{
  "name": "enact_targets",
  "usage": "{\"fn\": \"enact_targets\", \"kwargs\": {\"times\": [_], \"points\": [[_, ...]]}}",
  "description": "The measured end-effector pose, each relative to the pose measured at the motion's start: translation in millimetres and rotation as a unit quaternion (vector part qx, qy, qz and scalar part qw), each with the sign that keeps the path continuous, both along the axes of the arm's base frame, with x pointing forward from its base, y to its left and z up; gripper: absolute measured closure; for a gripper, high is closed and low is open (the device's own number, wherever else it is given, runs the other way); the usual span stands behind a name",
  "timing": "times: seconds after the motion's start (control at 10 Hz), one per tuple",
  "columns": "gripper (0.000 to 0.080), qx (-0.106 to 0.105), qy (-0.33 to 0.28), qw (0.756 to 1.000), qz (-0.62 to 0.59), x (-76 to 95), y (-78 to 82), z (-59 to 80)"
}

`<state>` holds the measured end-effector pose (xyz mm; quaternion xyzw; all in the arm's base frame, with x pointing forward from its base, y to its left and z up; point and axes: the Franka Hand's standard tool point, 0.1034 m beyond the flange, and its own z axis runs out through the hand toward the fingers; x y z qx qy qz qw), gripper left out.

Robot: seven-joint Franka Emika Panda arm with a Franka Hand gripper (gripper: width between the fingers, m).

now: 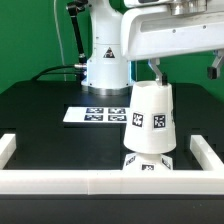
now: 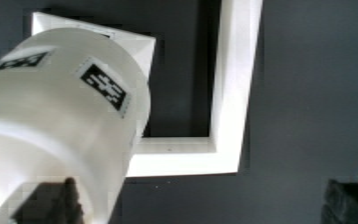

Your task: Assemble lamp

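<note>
The white tapered lamp shade [image 1: 150, 117] stands upright on the flat square base [image 1: 148, 161], in the corner of the white fence toward the exterior view's right. The gripper [image 1: 184, 70] hangs just above the shade and is open and empty. One finger [image 1: 155, 70] is over the shade's top; the other is out to the exterior view's right. In the wrist view the shade [image 2: 69, 110] fills much of the picture, with a corner of the base [image 2: 137, 45] showing beyond it. The gripper [image 2: 202, 205] is wide open, and one finger [image 2: 43, 205] is right beside the shade's wall. The bulb is hidden.
The marker board [image 1: 98, 115] lies on the black table behind the shade. A low white fence [image 1: 90, 181] borders the table's front and sides, and it also shows in the wrist view [image 2: 242, 80]. The robot's white base [image 1: 104, 60] stands at the back.
</note>
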<state>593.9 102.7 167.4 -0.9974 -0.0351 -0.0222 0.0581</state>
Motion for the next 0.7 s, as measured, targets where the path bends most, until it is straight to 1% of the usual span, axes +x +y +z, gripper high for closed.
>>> {"fn": "enact_targets", "kwargs": {"times": [0.2, 0.3, 0.4, 0.5, 0.7], "points": [[0.0101, -0.010, 0.001, 1.000, 0.000, -2.3, 0.0, 20.4], [0.0101, -0.012, -0.006, 1.000, -0.002, -4.1, 1.0, 25.1], [0.0101, -0.012, -0.018, 1.000, -0.005, -8.9, 1.3, 23.0], [0.0101, -0.012, -0.027, 1.000, -0.009, -17.6, 0.3, 17.7], [0.0101, -0.012, -0.024, 1.000, -0.010, -18.9, -0.1, 16.2]]}}
